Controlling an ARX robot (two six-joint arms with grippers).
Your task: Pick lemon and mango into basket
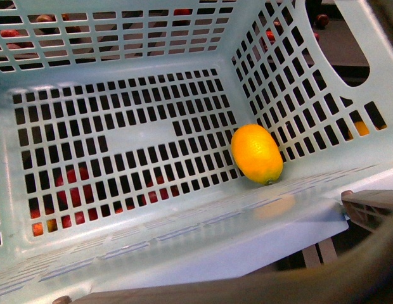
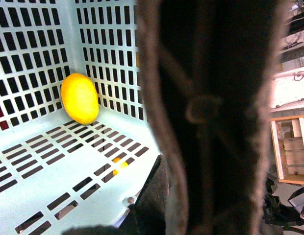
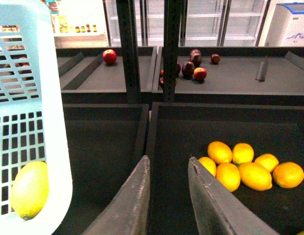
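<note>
The light teal basket [image 1: 120, 82] fills the front view. The lemon [image 1: 257, 153] lies inside on its slotted floor, in the corner against the right wall. It also shows in the left wrist view [image 2: 80, 98] and through the basket's wall in the right wrist view [image 3: 29, 190]. My left gripper is shut on the basket; a dark band, apparently the handle [image 2: 211, 107], blocks most of that view and hides the fingertips. My right gripper [image 3: 167, 164] is open and empty, beside the basket [image 3: 24, 112], over dark shelf bins. No mango is identifiable.
Several yellow fruits [image 3: 250, 166] lie in a dark bin right of my right gripper. Red and dark apples [image 3: 193, 66] and a lone red apple [image 3: 110, 56] sit on the shelf behind. Dark upright posts [image 3: 127, 49] divide the shelves. Red fruit shows below the basket floor [image 1: 76, 190].
</note>
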